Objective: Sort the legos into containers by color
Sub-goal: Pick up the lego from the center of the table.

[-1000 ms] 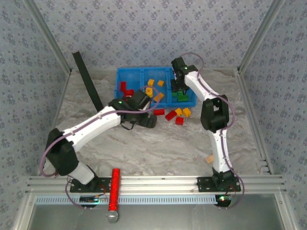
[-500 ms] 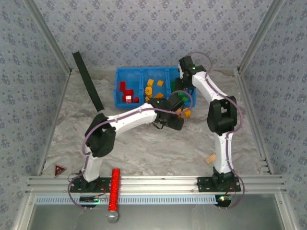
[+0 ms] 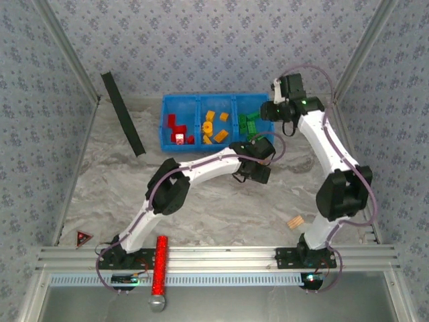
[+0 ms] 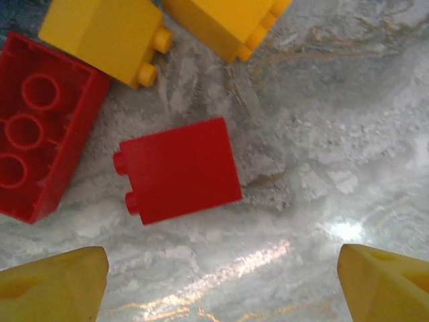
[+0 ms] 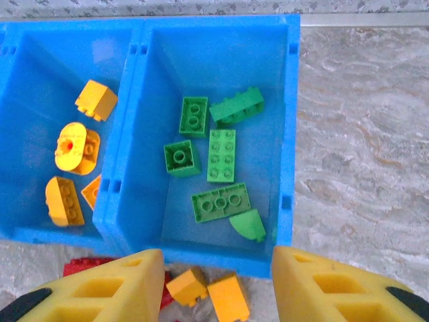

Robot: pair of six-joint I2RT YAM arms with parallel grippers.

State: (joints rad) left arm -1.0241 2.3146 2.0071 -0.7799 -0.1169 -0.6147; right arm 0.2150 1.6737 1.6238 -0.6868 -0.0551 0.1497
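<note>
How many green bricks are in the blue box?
6, all in the blue bin's right compartment: small brick, tilted brick by the far wall; square brick, eight-stud brick mid-way; long brick, rounded piece nearest. None seems hidden.

A marble-patterned table [image 3: 221, 208] stands between walls [image 3: 201, 40] papered in a floral print. A black strip [image 3: 123, 113] runs slanted at the far left, and a tan wooden block [image 3: 294, 222] rests near the front right. A red studded bar [image 3: 160, 263] crosses the metal rails [image 3: 228, 255] at the front edge, with 1 red triangular marker [image 3: 83, 236] to its left.
</note>
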